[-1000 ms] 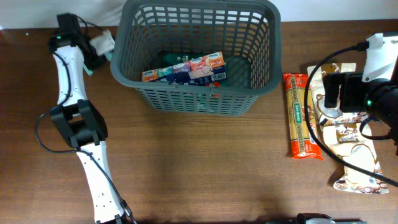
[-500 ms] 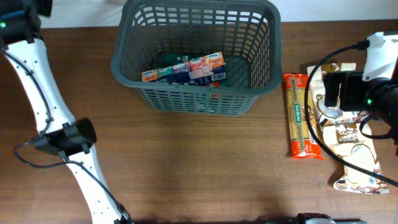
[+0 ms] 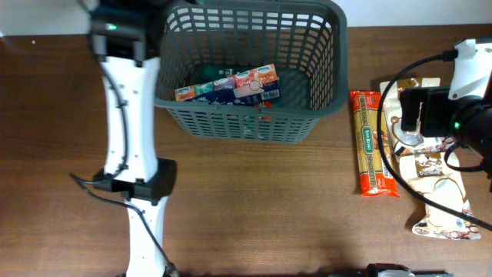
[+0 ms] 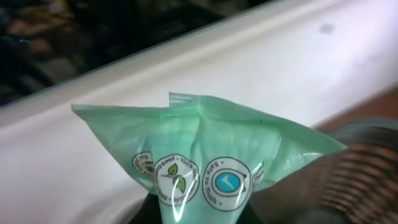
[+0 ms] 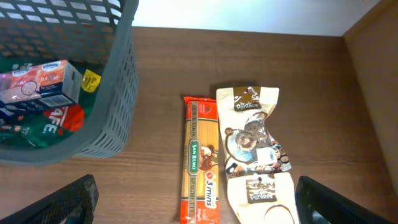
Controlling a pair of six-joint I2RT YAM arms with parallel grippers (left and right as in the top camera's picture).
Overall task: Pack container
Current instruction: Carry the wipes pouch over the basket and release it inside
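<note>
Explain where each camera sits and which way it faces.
Overhead: above the table, facing down on the dark grey lattice plastic basket; left arm and right arm show.
Left wrist: on the left arm, facing a pale green plastic pouch in its shut left tool.
Right wrist: on the right arm, facing down on a long orange pasta packet; open right tool shows.
Shared by overhead and right wrist: basket, packet.

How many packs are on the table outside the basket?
2. The pasta pack lies just right of the basket; a brown pouch lies beside it, farther right. The right arm may hide others.
</note>
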